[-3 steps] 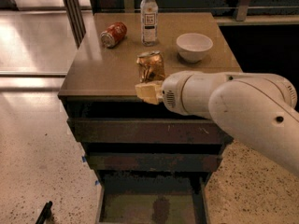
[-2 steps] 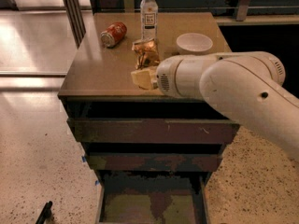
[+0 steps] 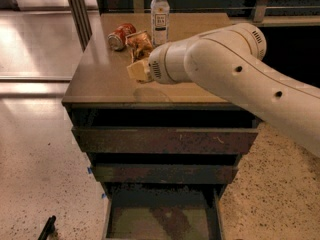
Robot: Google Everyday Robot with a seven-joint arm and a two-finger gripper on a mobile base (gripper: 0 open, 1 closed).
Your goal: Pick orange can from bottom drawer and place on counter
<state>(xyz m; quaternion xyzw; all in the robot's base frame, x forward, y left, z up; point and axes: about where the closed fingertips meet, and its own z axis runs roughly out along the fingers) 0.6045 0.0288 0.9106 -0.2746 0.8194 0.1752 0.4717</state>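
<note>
The white arm (image 3: 235, 69) comes in from the right side and lies almost level across the counter (image 3: 100, 84), with its thick rounded link low over the slab. At its end the gripper (image 3: 139, 63) is over the left half of the counter, pointing to the left. It is closed on the orange can (image 3: 141, 44). The can sticks up from the gripper, a little tilted, and one pale finger (image 3: 134, 71) presses against its lower part; the other finger is hidden behind. The can is just beside the water bottle (image 3: 160, 14), which stands upright at the back, and near the red can (image 3: 121, 36), which lies on its side. Below, two drawer fronts (image 3: 165, 140) are closed. The bottom drawer (image 3: 162, 221) is pulled out and its greenish floor is seen.
</note>
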